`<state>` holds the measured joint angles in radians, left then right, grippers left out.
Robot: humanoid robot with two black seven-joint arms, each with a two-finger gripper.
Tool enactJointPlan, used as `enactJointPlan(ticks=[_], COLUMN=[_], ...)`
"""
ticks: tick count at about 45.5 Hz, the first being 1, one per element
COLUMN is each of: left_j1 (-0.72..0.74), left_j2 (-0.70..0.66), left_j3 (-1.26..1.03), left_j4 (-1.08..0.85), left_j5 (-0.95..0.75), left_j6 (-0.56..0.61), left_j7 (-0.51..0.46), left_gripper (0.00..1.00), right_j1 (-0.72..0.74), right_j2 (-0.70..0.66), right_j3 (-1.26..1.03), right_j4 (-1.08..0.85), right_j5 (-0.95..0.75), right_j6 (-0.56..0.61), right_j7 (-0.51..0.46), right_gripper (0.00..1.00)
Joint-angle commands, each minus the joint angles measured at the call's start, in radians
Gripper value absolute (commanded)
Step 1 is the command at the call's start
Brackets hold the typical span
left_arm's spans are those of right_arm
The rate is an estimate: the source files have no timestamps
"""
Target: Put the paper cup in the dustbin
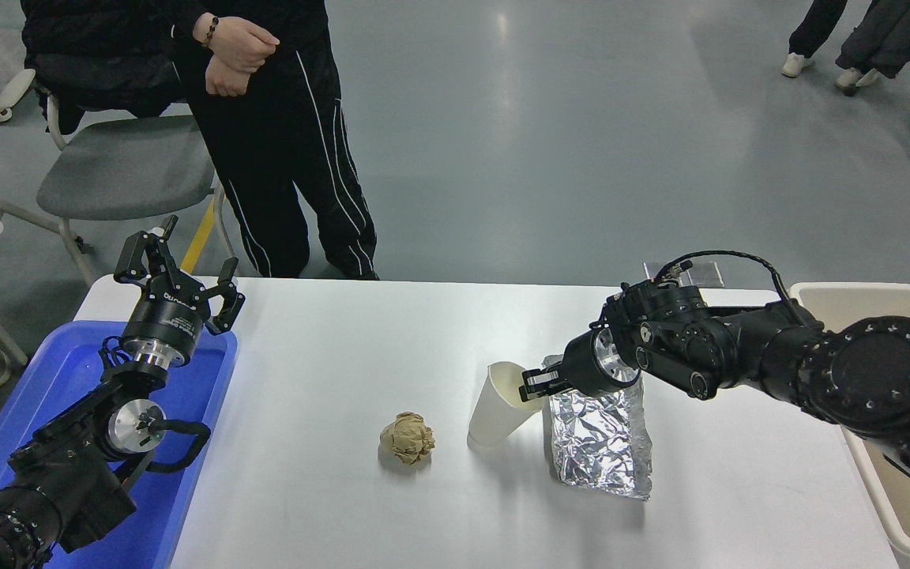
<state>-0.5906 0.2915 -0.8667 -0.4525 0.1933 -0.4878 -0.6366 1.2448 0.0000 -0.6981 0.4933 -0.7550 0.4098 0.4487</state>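
Note:
The paper cup (496, 407) is off-white and stands near the table's middle, tilted with its open top leaning right and its base low over the table. My right gripper (532, 386) comes in from the right and is shut on the cup's right rim, one finger inside and one outside. The beige dustbin (866, 295) stands at the table's right edge, mostly hidden behind my right arm. My left gripper (178, 273) is parked open above the blue bin at the lower left.
A crumpled brown paper ball (407, 437) lies left of the cup. A silver foil bag (601, 442) lies just right of it, under my right wrist. A blue bin (60, 379) sits at the left. A person (265, 118) stands by a chair (123, 170) at the far left.

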Motion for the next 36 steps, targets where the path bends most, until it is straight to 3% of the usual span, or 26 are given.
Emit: enactJointPlan(ticks=[1,21,36], left_j1=[0.000,0.000,0.000], left_j2=[0.000,0.000,0.000], left_j3=[0.000,0.000,0.000], left_j4=[0.000,0.000,0.000], left_j5=[0.000,0.000,0.000], left_j6=[0.000,0.000,0.000], left_j7=[0.000,0.000,0.000], left_gripper=[1.00,1.00,1.00], right_j1=[0.054,0.220,0.209], right_j2=[0.000,-0.181,-0.259], right_j3=[0.022,0.262,0.321], right_j4=[0.001,0.080,0.087], right_j5=[0.019,0.184,0.367], right_j6=[0.003,0.046,0.049], right_j7=[0.008,0.015,0.008], right_gripper=[0.00,0.00,0.00])
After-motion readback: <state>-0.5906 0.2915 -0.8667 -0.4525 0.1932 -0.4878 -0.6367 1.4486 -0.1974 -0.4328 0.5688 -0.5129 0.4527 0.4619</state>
